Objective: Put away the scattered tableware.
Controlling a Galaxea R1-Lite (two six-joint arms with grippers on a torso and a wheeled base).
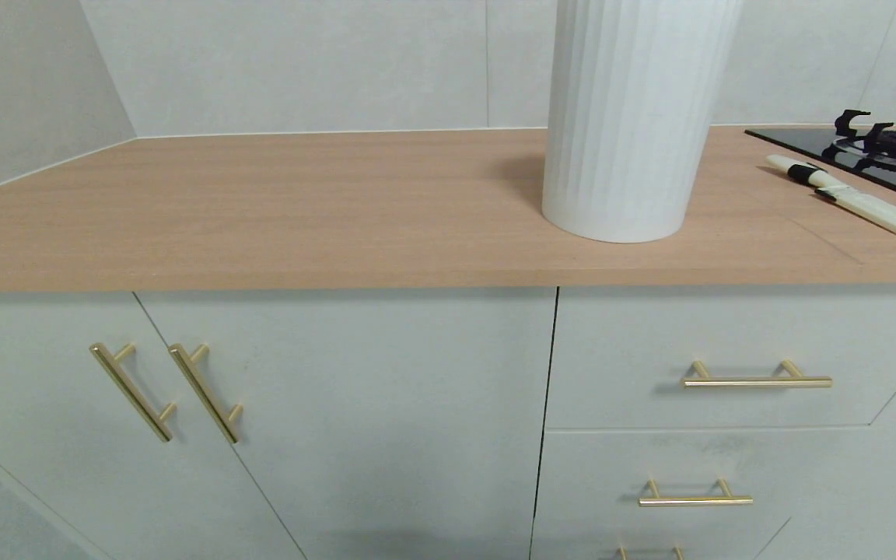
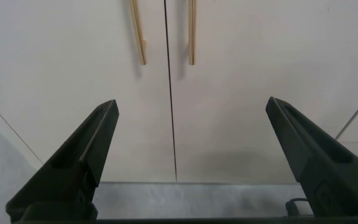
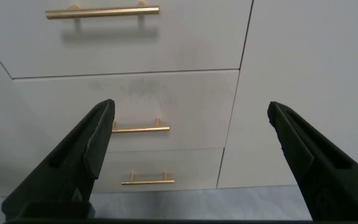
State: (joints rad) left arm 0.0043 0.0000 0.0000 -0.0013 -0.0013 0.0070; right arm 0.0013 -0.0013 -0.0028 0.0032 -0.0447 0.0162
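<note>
A cream-coloured knife (image 1: pixel 860 202) with a black band lies on the wooden counter (image 1: pixel 300 210) at the far right, beside the stove. A tall white ribbed holder (image 1: pixel 631 117) stands upright on the counter right of centre. My left gripper (image 2: pixel 191 109) is open and empty, low in front of the cabinet doors with two gold handles (image 2: pixel 140 31). My right gripper (image 3: pixel 191 112) is open and empty too, facing the drawer fronts and their gold handles (image 3: pixel 102 11).
A black glass stove (image 1: pixel 876 152) with a burner grate sits at the counter's far right corner. Below the counter are closed cabinet doors (image 1: pixel 339 420) on the left and stacked closed drawers (image 1: pixel 712 365) on the right. Tiled walls close off the back and left.
</note>
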